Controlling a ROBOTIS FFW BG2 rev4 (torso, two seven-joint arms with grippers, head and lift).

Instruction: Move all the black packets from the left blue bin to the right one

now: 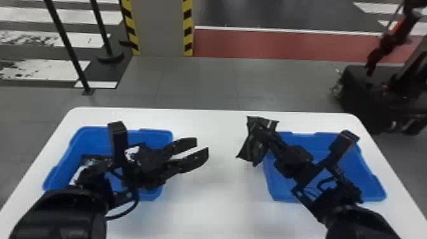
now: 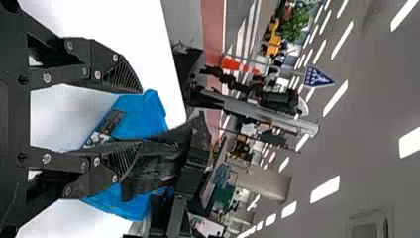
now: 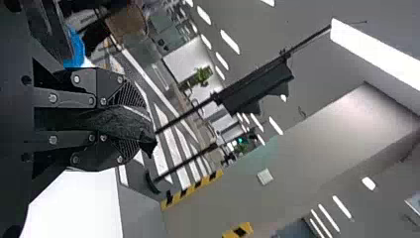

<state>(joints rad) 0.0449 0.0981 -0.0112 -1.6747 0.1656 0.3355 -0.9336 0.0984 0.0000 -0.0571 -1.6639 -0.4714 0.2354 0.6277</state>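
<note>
In the head view my left gripper (image 1: pixel 202 148) is over the inner side of the left blue bin (image 1: pixel 155 133), its fingers apart and empty. Its arm covers much of that bin, where something dark and white (image 1: pixel 90 159) partly shows. My right gripper (image 1: pixel 261 129) is shut on a black packet (image 1: pixel 251 150), which hangs at the inner edge of the right blue bin (image 1: pixel 373 190). In the left wrist view my left gripper (image 2: pixel 141 118) stands open, with the held packet (image 2: pixel 151 173) beyond. My right gripper (image 3: pixel 143 125) pinches the packet (image 3: pixel 116 121) in the right wrist view.
Both bins stand on a white table (image 1: pixel 213 203), with bare tabletop between them. A dark label with light print (image 2: pixel 110 124) is on the outside of the right bin in the left wrist view. Black machinery (image 1: pixel 365 95) stands on the floor beyond the table's right corner.
</note>
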